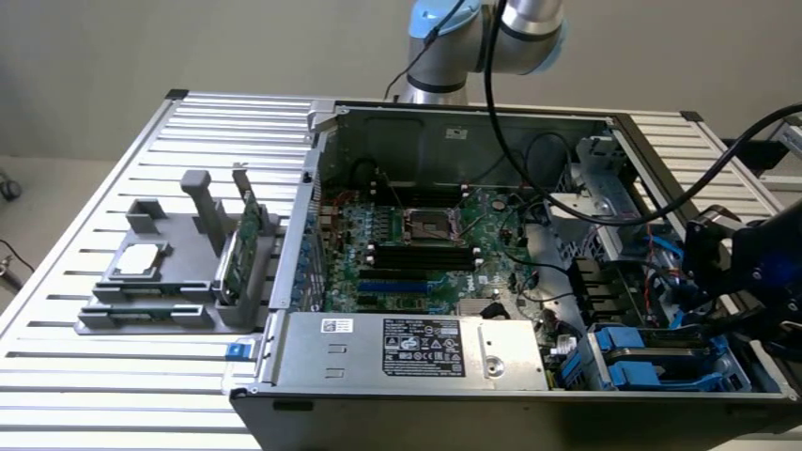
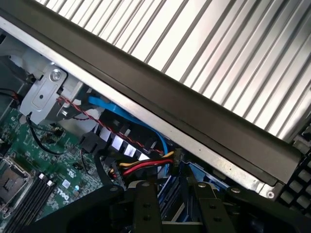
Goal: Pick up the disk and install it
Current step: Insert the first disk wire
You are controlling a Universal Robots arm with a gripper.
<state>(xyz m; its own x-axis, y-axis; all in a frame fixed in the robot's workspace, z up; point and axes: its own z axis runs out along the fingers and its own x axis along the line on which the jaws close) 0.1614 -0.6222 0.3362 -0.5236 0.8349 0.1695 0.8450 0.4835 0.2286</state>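
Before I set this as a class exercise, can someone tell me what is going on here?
A robot arm is working over an open computer case that lies on a slatted metal table. Its gripper hangs at the case's drive-bay corner, on the exterior view's right, just above the disk in its blue carrier. Beside the case, a grey holder carries a small silver chip and a green circuit card.

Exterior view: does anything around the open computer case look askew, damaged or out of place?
Nothing stands out. The computer case lies open on the slatted table, the green circuit card stands upright in the grey holder, and blue drive carriers sit squarely in their bay.
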